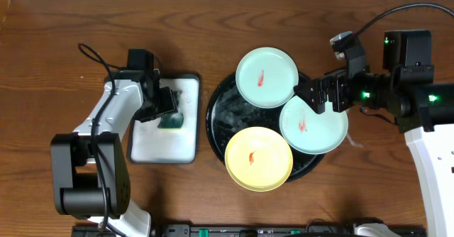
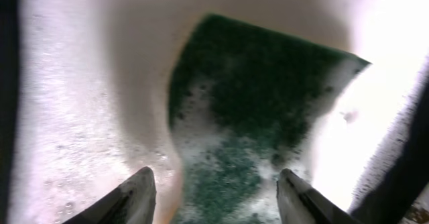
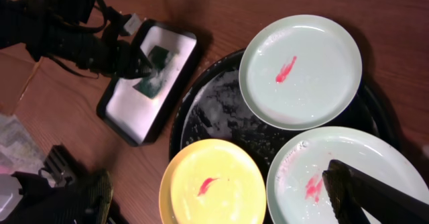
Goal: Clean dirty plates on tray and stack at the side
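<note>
Left wrist: left end effector (image 2: 216, 178) part open, empty, over foamy green sponge (image 2: 261, 96).

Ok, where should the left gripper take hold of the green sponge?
Probably by its two side edges at the foamy end, coming straight down: the green sponge lies flat in the white tray, and the left gripper hangs open, straddling it.
</note>
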You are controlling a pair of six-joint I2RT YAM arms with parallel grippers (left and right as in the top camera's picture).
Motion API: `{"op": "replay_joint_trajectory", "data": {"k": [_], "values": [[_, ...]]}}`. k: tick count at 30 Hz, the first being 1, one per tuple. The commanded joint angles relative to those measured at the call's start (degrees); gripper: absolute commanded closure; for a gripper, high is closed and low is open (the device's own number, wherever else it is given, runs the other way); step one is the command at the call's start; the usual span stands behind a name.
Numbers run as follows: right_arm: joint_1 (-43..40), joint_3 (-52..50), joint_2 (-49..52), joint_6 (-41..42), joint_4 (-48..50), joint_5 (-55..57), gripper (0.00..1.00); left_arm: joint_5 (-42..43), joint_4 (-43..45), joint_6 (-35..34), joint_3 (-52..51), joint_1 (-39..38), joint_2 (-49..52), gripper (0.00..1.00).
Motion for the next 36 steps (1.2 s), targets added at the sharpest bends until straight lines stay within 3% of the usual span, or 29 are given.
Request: {"op": "replay_joint_trajectory", "data": {"k": [1, 9, 14, 17, 25, 34, 35, 36], "values": [[0.61, 1.01, -0.26, 0.22, 0.0, -0.2, 0.01, 2.23, 0.44, 4.46, 1.14, -1.33, -1.29, 0.41], [0.61, 1.01, -0.26, 0.22, -0.02, -0.02, 0.01, -4.48, 1.95, 6.32, -0.46, -3.69, -0.76, 0.41], [0.61, 1.01, -0.24, 0.22, 0.0, -0.04, 0.01, -4.44, 3.5, 5.86, -2.29, -3.69, 1.75, 0.48], [0.61, 1.01, -0.24, 0.22, 0.0, -0.04, 0.01, -3.93, 5.77, 5.66, -3.21, -3.69, 3.58, 0.64], [0.61, 1.01, -0.24, 0.24, 0.04, -0.04, 0.01, -3.32, 6.21, 4.66, -3.23, -3.72, 5.05, 0.92], [0.61, 1.01, -0.24, 0.22, 0.22, -0.02, 0.01, -3.37, 3.19, 5.51, -1.4, -3.69, 3.85, 0.92], [0.61, 1.01, -0.24, 0.22, 0.22, -0.02, 0.01, -3.37, 2.51, 5.51, -0.68, -3.69, 3.32, 0.89], [0.61, 1.01, -0.24, 0.22, 0.24, -0.02, 0.01, -3.37, 1.88, 5.51, 0.02, -3.69, 2.69, 0.75]]}}
